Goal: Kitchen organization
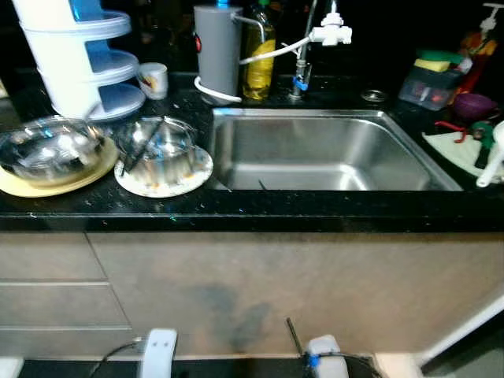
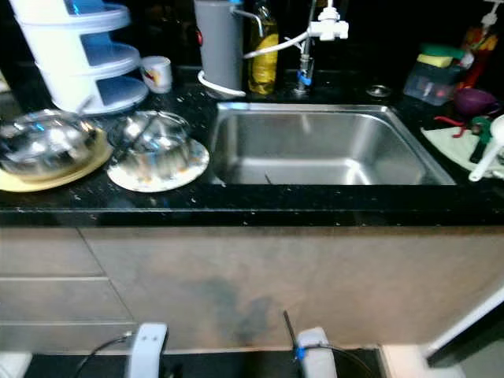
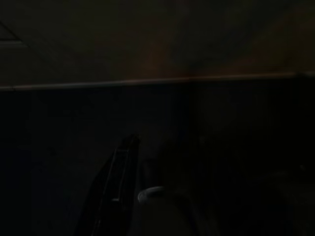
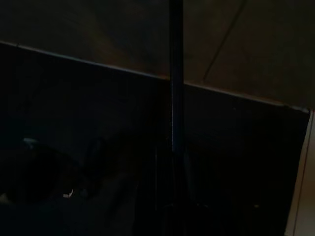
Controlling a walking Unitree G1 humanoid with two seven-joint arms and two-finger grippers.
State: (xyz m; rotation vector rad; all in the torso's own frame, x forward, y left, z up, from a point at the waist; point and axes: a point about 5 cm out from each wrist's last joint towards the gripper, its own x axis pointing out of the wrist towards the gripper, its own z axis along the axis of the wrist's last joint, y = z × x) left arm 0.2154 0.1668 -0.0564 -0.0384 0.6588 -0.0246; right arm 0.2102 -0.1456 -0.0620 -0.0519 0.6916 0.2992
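Nearby, steel pot [image 1: 161, 146] on plate [image 1: 189, 175], beside sink [image 1: 315, 150].

Black speckled countertop [image 1: 252, 206], steel sink [image 1: 331, 150], grey canister [image 1: 216, 49], yellow plate [image 1: 31, 183], white/blue tiered rack [image 1: 79, 59].

On the black surface [image 1: 260, 211]: one steel sink [image 1: 323, 153] at the centre, with one faucet [image 1: 303, 47] at twelve o'clock. At nine o'clock, two steel pots [image 1: 49, 148] [image 1: 157, 146], one on a yellow plate [image 1: 24, 185], the other on a patterned plate [image 1: 169, 181]. At eleven o'clock, one white tiered container [image 1: 79, 55] and one mug [image 1: 154, 79]. One grey canister [image 1: 216, 49] and one bottle of oil [image 1: 258, 55] beside it. At two o'clock, one clear tub [image 1: 429, 85], perhaps holding two sponges.
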